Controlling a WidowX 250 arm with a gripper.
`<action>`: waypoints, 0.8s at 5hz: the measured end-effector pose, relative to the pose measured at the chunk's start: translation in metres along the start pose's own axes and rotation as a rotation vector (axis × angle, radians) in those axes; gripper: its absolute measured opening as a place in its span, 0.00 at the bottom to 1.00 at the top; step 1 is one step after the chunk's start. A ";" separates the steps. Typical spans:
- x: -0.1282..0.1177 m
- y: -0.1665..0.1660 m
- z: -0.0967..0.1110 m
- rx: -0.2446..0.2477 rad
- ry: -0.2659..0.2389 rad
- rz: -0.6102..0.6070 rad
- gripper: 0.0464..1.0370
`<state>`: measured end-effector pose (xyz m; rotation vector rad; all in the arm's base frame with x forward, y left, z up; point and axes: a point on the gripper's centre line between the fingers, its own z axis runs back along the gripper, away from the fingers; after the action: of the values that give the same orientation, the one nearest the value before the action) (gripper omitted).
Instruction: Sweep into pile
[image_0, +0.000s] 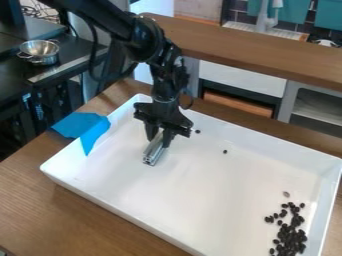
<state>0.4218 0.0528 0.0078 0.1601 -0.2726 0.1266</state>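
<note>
Fingers of the black two-finger gripper (159, 141) stand narrow, closed about a silver grooved metal bar (153, 153). The bar lies between the fingertips and slants down out of them, its end toward the bottom of the view. Gripper and bar are in the far left part of a white rectangular tray (120, 212).

To the right of the fingers, one small dark bean (198, 131) lies near the gripper; another dark bean (225, 151) lies farther right. Well apart from the bar, a loose pile of dark beans (291, 235) occupies the near right corner area, several lying around its edges. A lighter brown bean (286, 194) is just beyond the pile.

Surface and room, left to right: a shiny metal bowl with handles (40, 51) sits on a black counter (13, 80). A brown wooden table (40, 215) bears the tray. A blue flat sheet (83, 126) overlaps the tray's left wall, one pointed end inside. The black robot arm (143, 37) enters from the upper left. Behind runs a brown wooden ledge (254, 52), with a grey-framed open shelf (320, 107) below it at right.
</note>
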 end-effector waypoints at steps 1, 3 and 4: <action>-0.003 -0.015 -0.001 0.002 0.017 -0.027 0.32; -0.011 -0.041 0.004 -0.016 0.048 -0.032 0.32; -0.009 -0.059 0.006 -0.025 0.058 -0.038 0.32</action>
<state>0.4201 -0.0074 0.0031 0.1368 -0.2133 0.0898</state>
